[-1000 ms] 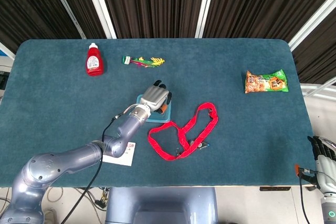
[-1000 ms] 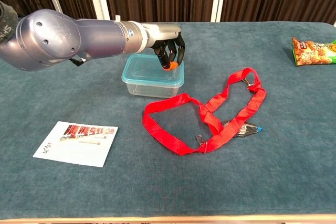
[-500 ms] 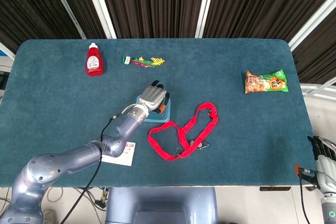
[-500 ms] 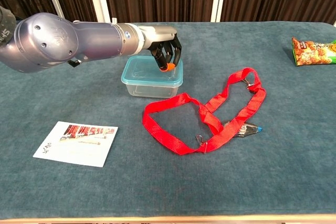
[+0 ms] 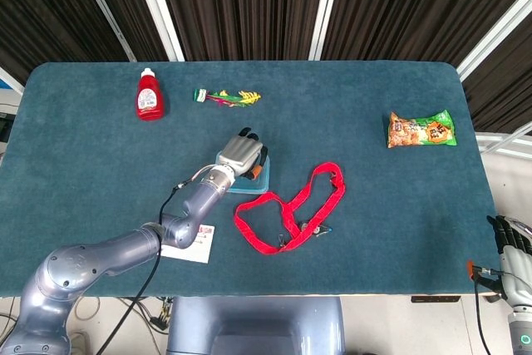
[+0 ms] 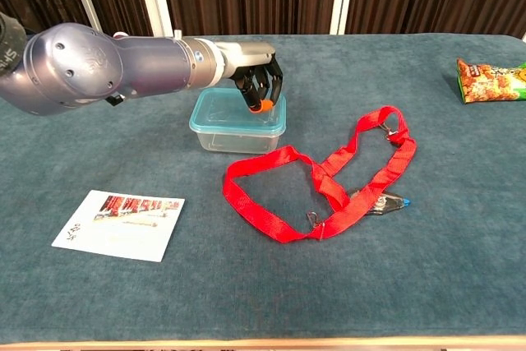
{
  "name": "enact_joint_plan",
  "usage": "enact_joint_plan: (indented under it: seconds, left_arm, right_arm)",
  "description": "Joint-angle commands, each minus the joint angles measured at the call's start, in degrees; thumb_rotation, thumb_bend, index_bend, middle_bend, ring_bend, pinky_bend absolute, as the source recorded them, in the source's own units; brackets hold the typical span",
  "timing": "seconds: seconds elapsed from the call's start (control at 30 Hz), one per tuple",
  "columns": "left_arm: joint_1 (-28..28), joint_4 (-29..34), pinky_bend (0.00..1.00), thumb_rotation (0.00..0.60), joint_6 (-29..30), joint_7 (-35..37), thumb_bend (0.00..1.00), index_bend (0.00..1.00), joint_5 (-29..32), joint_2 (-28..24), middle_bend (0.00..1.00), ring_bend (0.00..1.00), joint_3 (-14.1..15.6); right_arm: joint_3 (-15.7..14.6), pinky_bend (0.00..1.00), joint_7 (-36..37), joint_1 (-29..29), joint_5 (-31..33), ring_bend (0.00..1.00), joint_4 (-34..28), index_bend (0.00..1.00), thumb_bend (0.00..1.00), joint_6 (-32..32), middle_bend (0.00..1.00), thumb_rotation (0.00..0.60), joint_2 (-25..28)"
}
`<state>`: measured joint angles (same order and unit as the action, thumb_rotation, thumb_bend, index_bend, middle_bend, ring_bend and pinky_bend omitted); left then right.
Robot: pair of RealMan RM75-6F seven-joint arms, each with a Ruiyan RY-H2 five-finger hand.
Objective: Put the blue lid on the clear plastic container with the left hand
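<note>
lid (image 6: 238, 110) sits on the container (image 6: 237, 136); my left hand (image 6: 259, 78) hovers at its 1 o'clock corner, fingers curled, holding nothing. only withdrawing looks left.

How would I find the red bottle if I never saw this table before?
Look at the blue table, then at its far left corner. The red bottle lies there alone, left of a small bundle of colourful sticks. It is the only bottle, with a white cap.

Blue lid (image 6: 238, 117) seated flat atop the upright clear plastic container (image 6: 238, 139), mid-table.
</note>
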<state>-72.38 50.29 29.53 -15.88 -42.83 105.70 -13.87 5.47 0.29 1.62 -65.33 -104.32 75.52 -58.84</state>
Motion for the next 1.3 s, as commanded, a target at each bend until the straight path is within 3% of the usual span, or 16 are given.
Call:
enact_joint_plan:
  seconds: [0.03,0.5,0.73,1.03,1.3]
  left_arm:
    - [-0.1,-0.2,0.05,0.6,0.0,0.1,0.46,0.49,0.0,0.2,0.47,0.15,-0.1]
    - [0.0,1.7,0.05,0.6,2.0,-0.6,0.46,0.49,-1.0,-0.8,0.47,0.15,-0.5]
    - [0.9,8.3,0.05,0.6,5.8,-2.6,0.46,0.49,-1.8,-4.9,0.47,0.15,-0.7]
    - [3.3,16.9,0.05,0.6,10.8,-4.6,0.47,0.56,-11.3,-10.8,0.49,0.15,2.9]
    - [5.8,24.8,0.05,0.6,11.5,-2.5,0.47,0.57,-17.8,-16.4,0.5,0.15,5.1]
  right_arm:
    - [0.0,0.0,0.0,0.0,-0.1,0.02,0.0,0.06,0.39,0.1,0.04,0.6,0.0]
    - [0.0,0.0,0.0,0.0,-0.2,0.02,0.0,0.06,0.39,0.2,0.04,0.6,0.0]
    - [0.0,0.0,0.0,0.0,-0.3,0.02,0.1,0.06,0.39,0.2,0.04,0.6,-0.1]
    - [0.1,0.0,-0.2,0.0,0.0,0.02,0.1,0.06,0.39,0.3,0.04,0.6,-0.3]
    - [0.1,0.0,-0.5,0.1,0.3,0.02,0.1,0.06,0.39,0.1,0.04,0.6,-0.4]
